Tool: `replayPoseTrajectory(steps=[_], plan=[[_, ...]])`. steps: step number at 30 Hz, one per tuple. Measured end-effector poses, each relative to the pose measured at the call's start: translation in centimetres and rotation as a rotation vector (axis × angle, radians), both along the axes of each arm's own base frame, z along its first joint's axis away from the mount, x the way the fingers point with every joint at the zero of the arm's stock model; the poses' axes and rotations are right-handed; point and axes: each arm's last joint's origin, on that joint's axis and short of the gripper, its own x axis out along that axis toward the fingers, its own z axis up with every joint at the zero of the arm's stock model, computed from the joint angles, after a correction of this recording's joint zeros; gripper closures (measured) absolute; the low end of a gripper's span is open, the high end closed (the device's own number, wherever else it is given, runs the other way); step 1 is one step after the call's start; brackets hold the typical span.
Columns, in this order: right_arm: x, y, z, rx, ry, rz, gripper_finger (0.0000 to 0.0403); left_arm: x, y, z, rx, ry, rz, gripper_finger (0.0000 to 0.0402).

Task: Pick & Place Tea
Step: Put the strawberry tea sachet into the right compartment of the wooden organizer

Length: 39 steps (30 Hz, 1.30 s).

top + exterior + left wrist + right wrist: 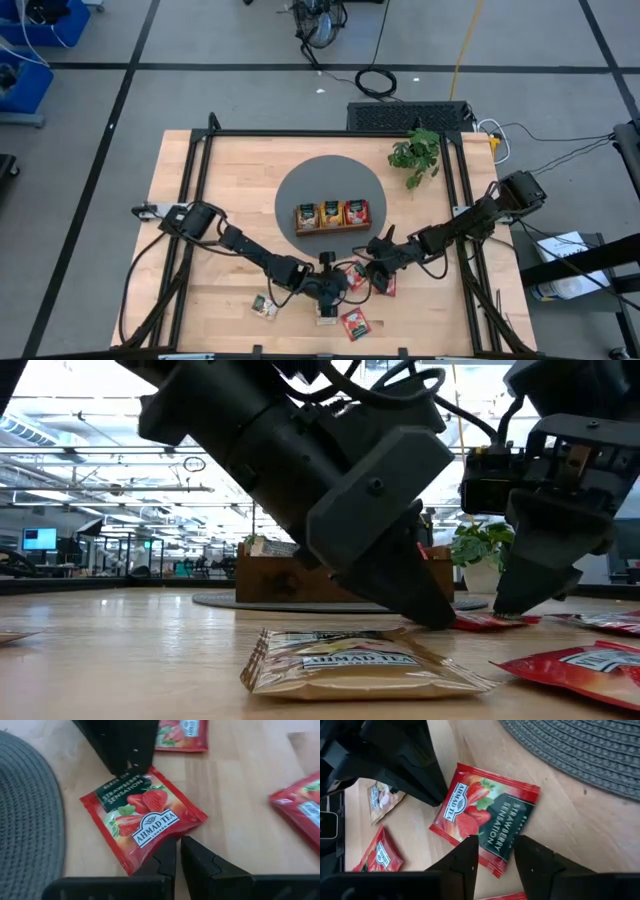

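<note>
A red strawberry tea sachet (142, 817) (485, 815) lies flat on the wood near the table's near edge (356, 276). My left gripper (178, 851) (335, 283) is shut, with its tips at the sachet's edge that bears the brand name. My right gripper (496, 847) (376, 262) is open and comes down on the opposite end, which carries the dark label. Other sachets lie loose nearby: a yellow one (350, 660), two red ones (355, 323) (387, 285) and a pale one (265, 307). My left gripper has its shut fingertips (167, 851) on the red sachet's brand-name edge (162, 834), slanting down from the table's left. The sachet stays flat on the table. My right gripper has its open fingers (470, 852) set down from above on the sachet's dark-label end (497, 842), which lies between them, flat on the wood.
The brown wooden tray (332, 215) stands on a round grey mat (300, 180) beyond the grippers, with sachets in its three compartments. A small potted plant (417, 155) sits toward the far right. Black frame rails run along the table's sides.
</note>
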Motion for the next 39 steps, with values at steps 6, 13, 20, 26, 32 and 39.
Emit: replayPoseTrajectory(steps=[6, 13, 20, 26, 32, 39], plan=[[0.1, -0.1, -0.9, 0.007, 0.045, -0.006, 0.0303, 0.6, 0.9, 0.1, -0.028, -0.022, 0.007, 0.0366], [0.2, -0.3, -1.2, 0.012, 0.049, -0.014, 0.0317, 1.1, 1.0, -1.2, -0.042, -0.045, 0.010, 0.0366], [0.3, -0.8, -1.3, -0.008, 0.061, -0.007, 0.0346, 1.0, 0.8, -1.7, -0.047, -0.034, 0.005, 0.0366], [0.3, -0.9, -1.3, -0.044, 0.050, 0.030, 0.0396, 0.6, 0.0, -1.7, -0.052, -0.017, -0.032, 0.0366], [0.3, -0.6, -0.6, -0.054, -0.005, 0.074, 0.0396, -0.9, -0.8, 0.2, -0.060, 0.081, -0.067, 0.0366], [-0.3, 0.6, 1.4, -0.149, -0.134, 0.254, 0.0400, -3.6, -2.6, 3.5, 0.133, 0.056, 0.069, 0.0366]])
